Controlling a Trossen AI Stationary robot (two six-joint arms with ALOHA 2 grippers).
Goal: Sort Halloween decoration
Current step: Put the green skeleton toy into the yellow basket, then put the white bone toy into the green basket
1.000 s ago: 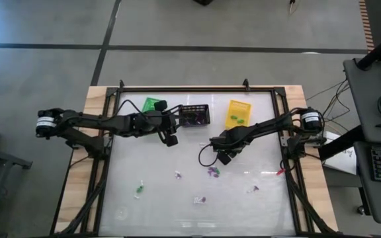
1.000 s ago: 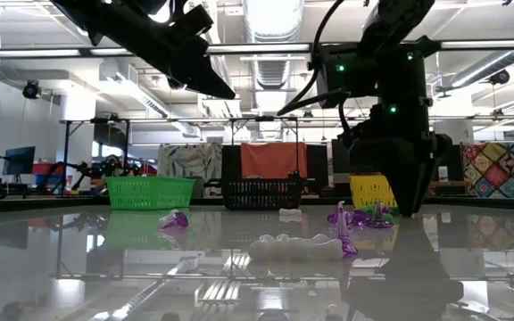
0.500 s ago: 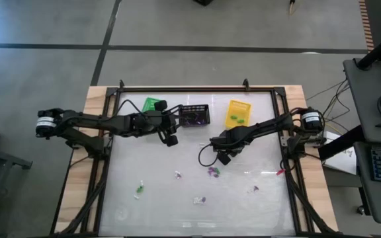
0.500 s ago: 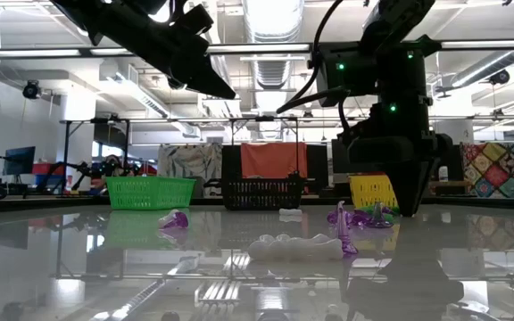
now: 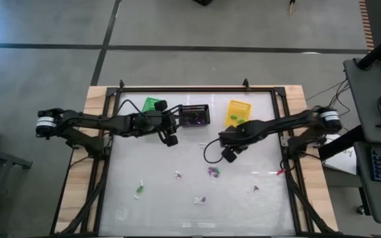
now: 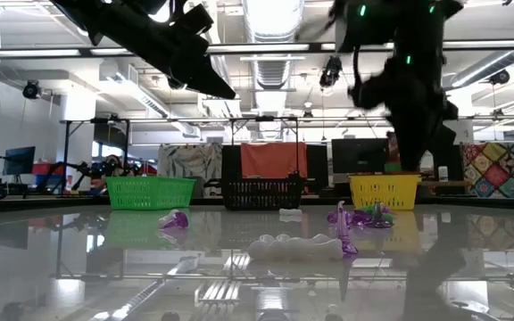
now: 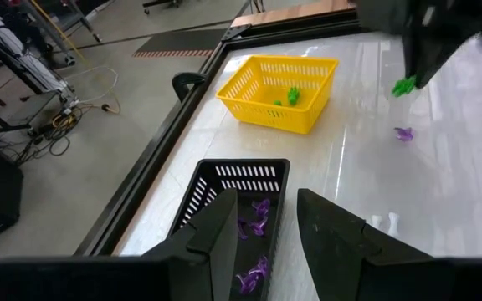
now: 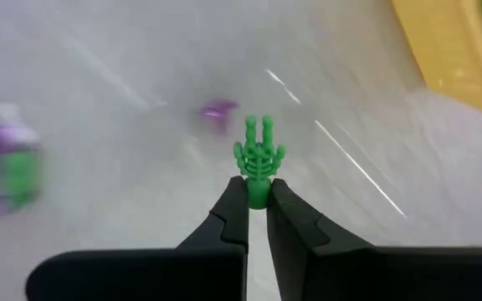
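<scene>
right gripper (image 8: 256, 201) pinches a green trinket (image 8: 258, 156) — lifted near the yellow basket (image 5: 238, 112).

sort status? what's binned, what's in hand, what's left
Done: green trinkets in the yellow basket, purple ones in the black basket. In hand: right pincer shut on a green skeleton hand, lifted near the yellow basket. Left pincer hovers over the black basket. Left: several loose trinkets on the table.

You've got a glossy, mirror-smooth tabletop (image 5: 151, 172) with raw wood edging (image 5: 78, 178), meshy plastic yellow basket (image 7: 279, 90), and a smooth plastic green skeleton hand (image 8: 258, 159).
</scene>
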